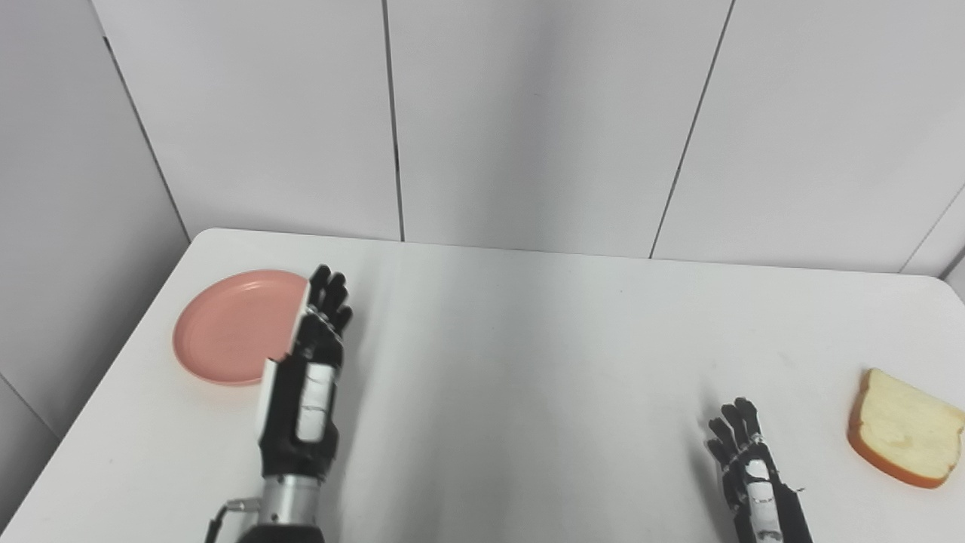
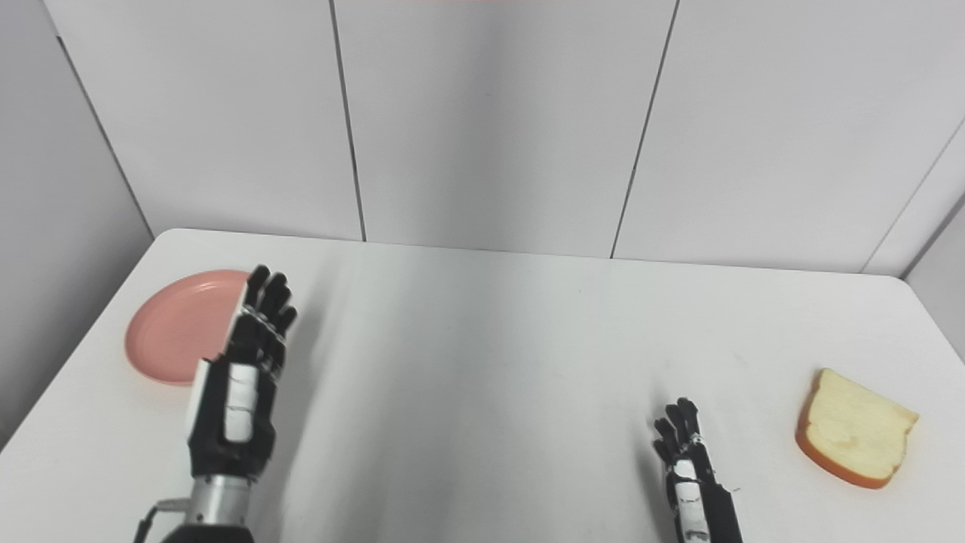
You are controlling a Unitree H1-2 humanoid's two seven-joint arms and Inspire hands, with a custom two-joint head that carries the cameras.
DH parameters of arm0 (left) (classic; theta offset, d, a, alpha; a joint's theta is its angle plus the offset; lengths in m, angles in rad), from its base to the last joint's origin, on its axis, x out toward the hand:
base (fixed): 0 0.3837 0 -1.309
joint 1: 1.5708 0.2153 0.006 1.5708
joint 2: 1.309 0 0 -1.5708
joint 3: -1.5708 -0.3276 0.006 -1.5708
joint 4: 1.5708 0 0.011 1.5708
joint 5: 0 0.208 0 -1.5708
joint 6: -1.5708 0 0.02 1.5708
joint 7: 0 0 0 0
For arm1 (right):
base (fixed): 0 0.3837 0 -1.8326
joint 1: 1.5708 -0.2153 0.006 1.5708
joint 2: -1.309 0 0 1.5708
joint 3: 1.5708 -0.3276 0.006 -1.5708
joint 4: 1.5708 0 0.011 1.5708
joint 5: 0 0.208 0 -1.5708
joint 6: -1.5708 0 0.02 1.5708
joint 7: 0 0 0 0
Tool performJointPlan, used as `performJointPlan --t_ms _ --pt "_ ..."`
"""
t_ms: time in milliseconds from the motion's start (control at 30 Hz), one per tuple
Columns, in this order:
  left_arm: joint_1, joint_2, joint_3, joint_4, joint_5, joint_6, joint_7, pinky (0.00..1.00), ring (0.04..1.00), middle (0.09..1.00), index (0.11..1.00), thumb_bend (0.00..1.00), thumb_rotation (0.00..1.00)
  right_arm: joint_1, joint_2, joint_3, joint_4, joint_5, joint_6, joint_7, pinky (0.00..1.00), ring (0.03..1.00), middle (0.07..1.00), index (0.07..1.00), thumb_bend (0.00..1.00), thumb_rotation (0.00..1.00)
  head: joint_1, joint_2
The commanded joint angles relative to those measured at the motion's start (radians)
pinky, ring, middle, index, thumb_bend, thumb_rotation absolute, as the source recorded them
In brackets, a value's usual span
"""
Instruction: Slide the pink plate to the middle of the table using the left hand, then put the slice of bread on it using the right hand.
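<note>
While the pink plate [image 1: 230, 328] lies flat near the far left corner of the table [image 1: 528, 362], you have the left hand [image 1: 313, 362] raised just beside the plate's right rim, covering part of that rim in both views. The hand is released: fingers extended, close together and pointing toward the far edge, grasping nothing. Whether it touches the rim cannot be told from these views.

This posture does not yet suit a slide toward the middle. The hand stands on the side of the plate that faces the table's centre, so a push from here would drive the plate toward the left edge. To move it inward, you would likely need to carry the fingers over to the plate's left rim or press down on its surface and drag.

The slice of bread [image 2: 856, 437] lies flat near the right edge of the table, toward the near side, crust outline facing the near edge. The right hand [image 2: 690, 467] waits low at the near edge, to the left of the bread and clearly apart from it. It is released too, fingers loosely extended and holding nothing. Its position keeps it out of the plate's intended path while leaving a short reach to the bread.

Judged from this layout, the first step is not yet done: the middle of the table carries nothing.
</note>
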Motion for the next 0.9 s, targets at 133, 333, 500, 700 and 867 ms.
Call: performJointPlan --t_ms 133,333,500,700,867 --pt "-0.134 0.069 0.088 0.094 -0.064 -0.097 -0.005 0.88 0.851 0.836 0.797 0.92 0.83 0.008 0.015 0.011 0.052 -0.005 -0.036 0.002 0.97 0.958 0.965 0.986 0.78 0.92 0.006 -0.004" --pt "-0.248 0.115 0.151 0.095 -0.118 -0.023 0.019 0.79 0.784 0.754 0.752 0.91 0.81 0.007 0.014 0.012 0.056 -0.006 -0.035 0.004 0.97 0.957 0.964 0.988 0.79 0.93 0.003 -0.004" --pt "-0.319 0.201 0.196 0.161 -0.156 -0.014 -0.008 0.86 0.798 0.774 0.784 0.93 0.8 0.003 0.016 0.014 0.065 -0.009 -0.034 0.003 0.96 0.954 0.963 0.988 0.8 0.91 0.009 -0.003" --pt "-0.388 0.312 0.221 0.295 -0.127 -0.066 -0.035 0.75 0.762 0.756 0.716 0.93 0.83 -0.006 0.022 0.019 0.078 -0.013 -0.042 0.003 0.95 0.948 0.958 0.984 0.8 0.9 0.01 -0.006" --pt "-0.434 0.383 0.241 0.431 -0.116 -0.068 -0.036 0.75 0.771 0.773 0.723 0.94 0.79 -0.007 0.024 0.019 0.078 -0.017 -0.043 0.001 0.96 0.948 0.954 0.984 0.79 0.92 0.01 -0.005"
